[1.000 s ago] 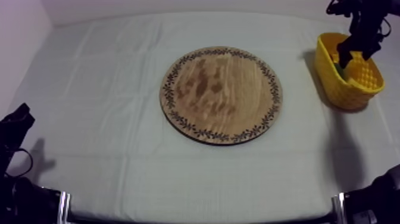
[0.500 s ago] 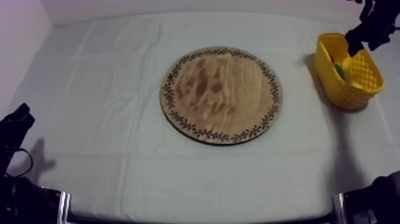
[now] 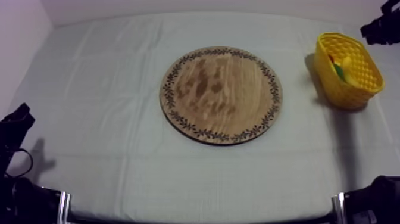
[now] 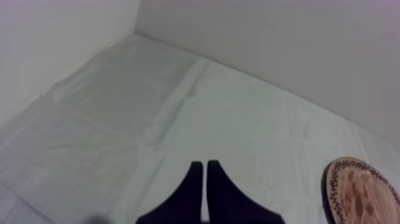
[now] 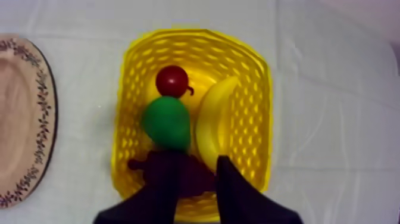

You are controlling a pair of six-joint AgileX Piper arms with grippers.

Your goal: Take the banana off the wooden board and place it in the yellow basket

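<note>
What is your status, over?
Left fingers shut, over the cloth. Right fingers open above yellow basket. Banana in basket beside pear. Nothing blocking.

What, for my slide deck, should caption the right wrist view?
Banana, pear and small red fruit in the yellow basket, wooden board alongside.

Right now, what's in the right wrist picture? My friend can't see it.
A yellow basket, seen from above, holds a banana, a green pear and a small red fruit. The right claw hangs open over one end of the basket, and the round wooden board lies beside it on the cloth.
</note>
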